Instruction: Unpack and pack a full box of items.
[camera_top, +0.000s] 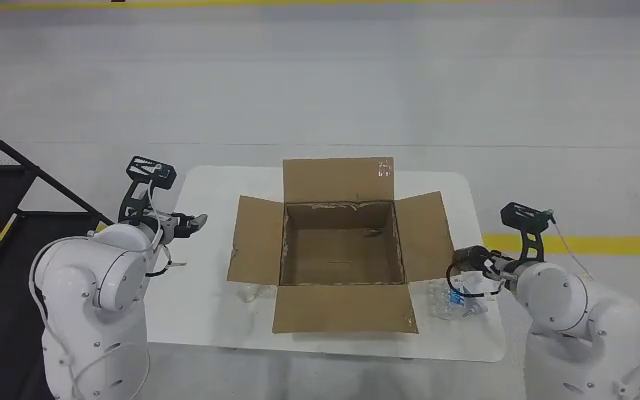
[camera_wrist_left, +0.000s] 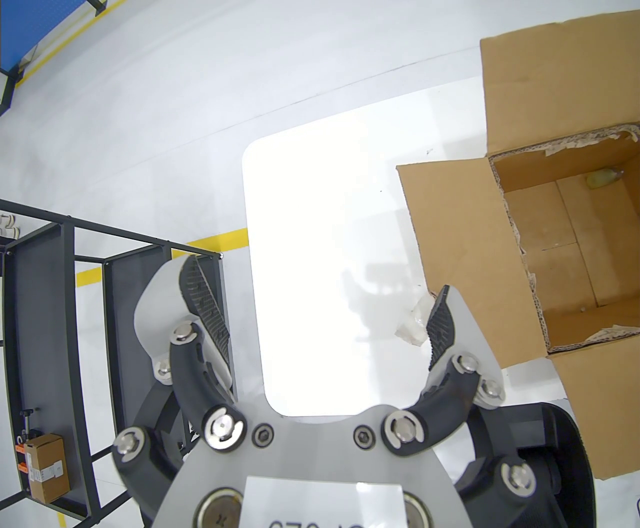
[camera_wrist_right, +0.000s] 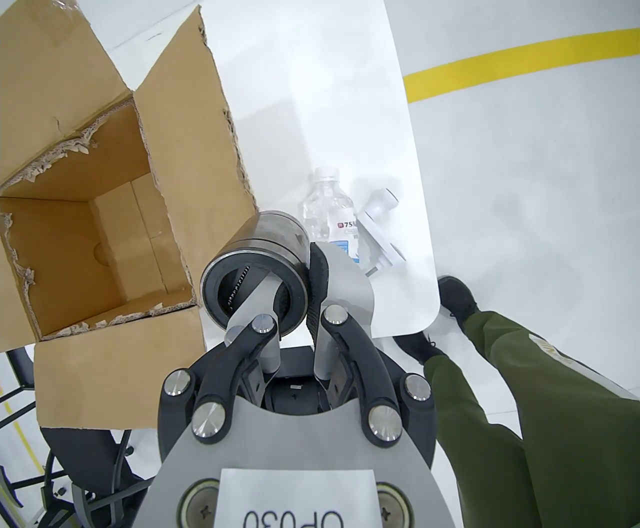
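The right gripper (camera_wrist_right: 287, 285) is closed on a metal cylinder (camera_wrist_right: 270, 235), with one finger inside its bore and one pad against the outer wall. Seen from the top, it is at about 4 o'clock from the open cardboard box (camera_top: 258, 240), near a clear bottle (camera_wrist_right: 330, 210) that lies on the white table (camera_top: 205, 305). The left gripper (camera_wrist_left: 320, 285) is wide open and holds nothing, at 9 o'clock from the box.

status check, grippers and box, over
left gripper open over table. right gripper shut on metal cylinder beside box. box open, almost empty. bottle lies on table near right gripper.
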